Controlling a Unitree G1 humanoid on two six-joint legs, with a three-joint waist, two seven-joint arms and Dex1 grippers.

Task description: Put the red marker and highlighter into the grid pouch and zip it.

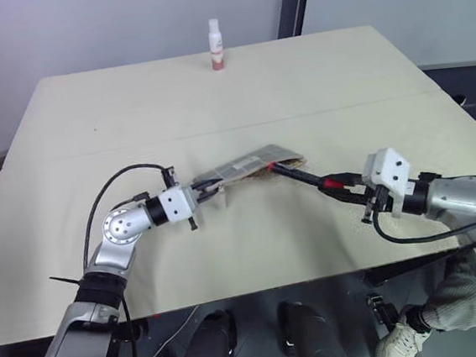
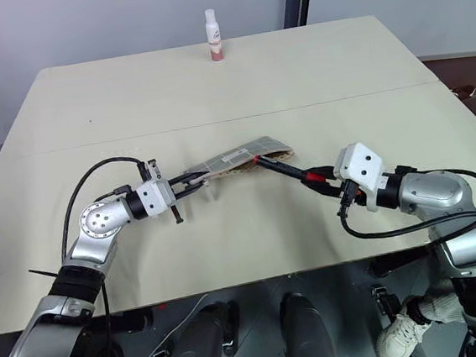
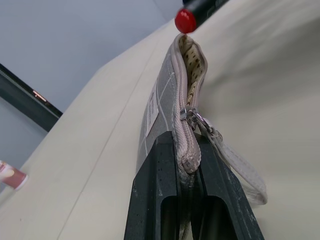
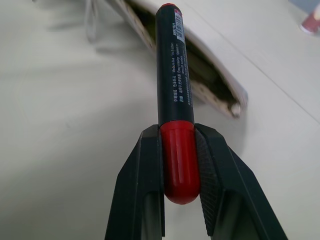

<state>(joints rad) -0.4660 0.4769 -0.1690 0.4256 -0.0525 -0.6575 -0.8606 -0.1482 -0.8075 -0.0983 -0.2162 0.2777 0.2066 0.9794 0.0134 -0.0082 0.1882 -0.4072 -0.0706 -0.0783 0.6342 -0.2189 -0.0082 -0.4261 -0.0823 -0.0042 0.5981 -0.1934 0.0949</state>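
A wide pale beige table [image 1: 313,78] spans the room, a faint seam crossing it. Behind the table stands a plain grey-white wall [image 1: 80,25], split by 1 dark vertical post [image 1: 295,2].

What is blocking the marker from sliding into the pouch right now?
Nothing visible. The right gripper holds the marker by its red cap, with the far end at the pouch's open mouth. The left gripper clamps the pouch's zipper end, lifting it off the table. The gap looks clear.
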